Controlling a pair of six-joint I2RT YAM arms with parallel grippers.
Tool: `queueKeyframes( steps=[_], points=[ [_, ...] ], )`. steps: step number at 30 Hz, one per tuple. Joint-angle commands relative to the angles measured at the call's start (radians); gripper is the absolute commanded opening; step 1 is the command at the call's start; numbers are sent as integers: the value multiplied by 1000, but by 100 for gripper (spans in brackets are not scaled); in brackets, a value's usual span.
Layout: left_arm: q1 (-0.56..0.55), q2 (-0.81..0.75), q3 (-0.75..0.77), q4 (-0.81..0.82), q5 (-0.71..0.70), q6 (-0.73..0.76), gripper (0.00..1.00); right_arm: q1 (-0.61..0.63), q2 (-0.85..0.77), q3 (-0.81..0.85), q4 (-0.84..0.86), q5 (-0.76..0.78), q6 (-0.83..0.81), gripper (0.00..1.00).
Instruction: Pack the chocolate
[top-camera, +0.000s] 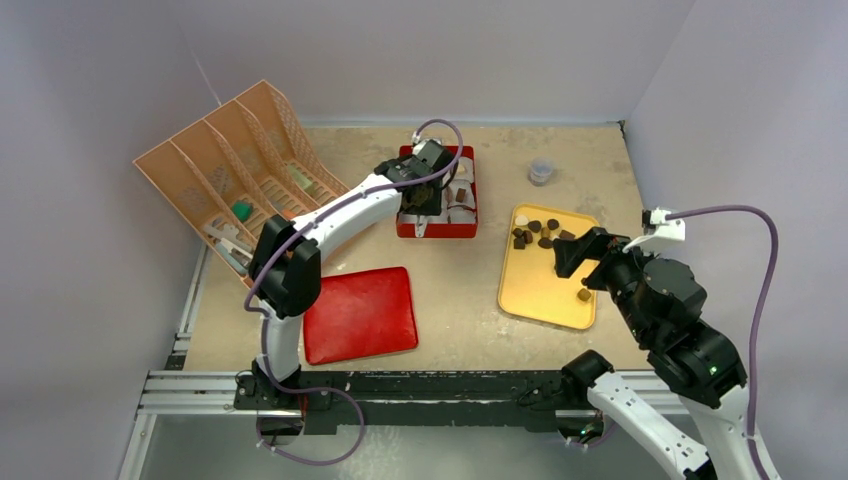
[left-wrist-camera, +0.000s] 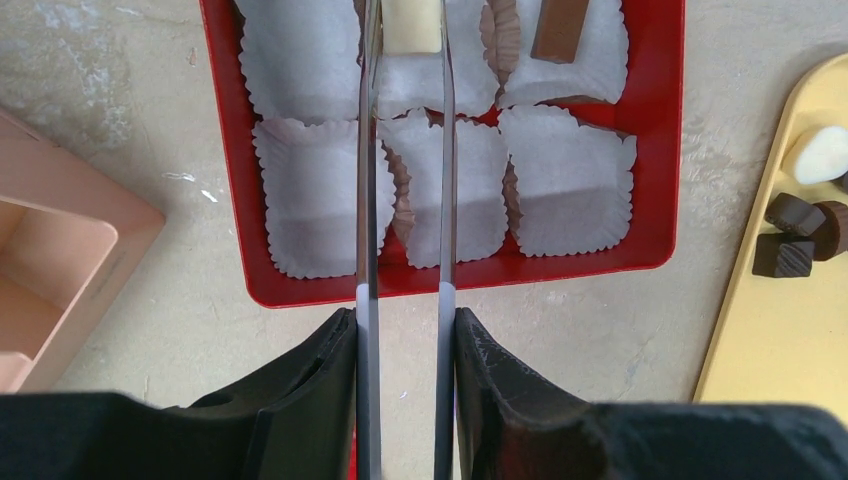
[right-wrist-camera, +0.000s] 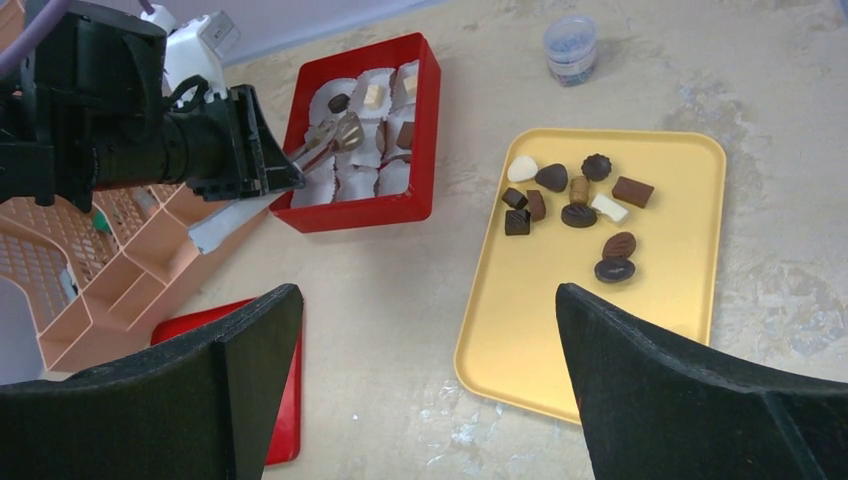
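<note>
Top external view first: a red box (top-camera: 440, 232) sits in the upper middle of the frame. It is lined with white paper cups (left-wrist-camera: 310, 200), and a few cups hold a piece each. In the left wrist view, a brown piece (left-wrist-camera: 558, 28) stands in a cup at the top right.

Right of the box lies a yellow tray (top-camera: 545, 290). Most of the chocolate (right-wrist-camera: 565, 195) is bunched at its upper end, mostly dark, a few white or tan. A small round jar (right-wrist-camera: 571, 47) stands above the tray. A flat red lid (top-camera: 360, 315) lies at lower middle. A peach rack (top-camera: 230, 170) leans at upper left.

The left gripper (left-wrist-camera: 400, 330) is squeezed onto metal tongs (left-wrist-camera: 366, 200) that reach over the box. A pale piece (left-wrist-camera: 410, 25) shows between the tong tips. I cannot tell if they pinch it.

The right gripper (right-wrist-camera: 428, 300) has its jaws wide apart over the tray's lower end. The chocolate lies higher in the frame, apart from them.
</note>
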Motion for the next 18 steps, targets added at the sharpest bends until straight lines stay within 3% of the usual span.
queueKeyframes(
  steps=[1, 18],
  points=[
    [5, 4, 43, 25, 9, -3, 22, -5, 11, 37, 28, 14, -22, 99],
    [5, 18, 48, 40, 41, -10, 25, -4, 8, 49, 14, 29, -39, 99]
  ],
)
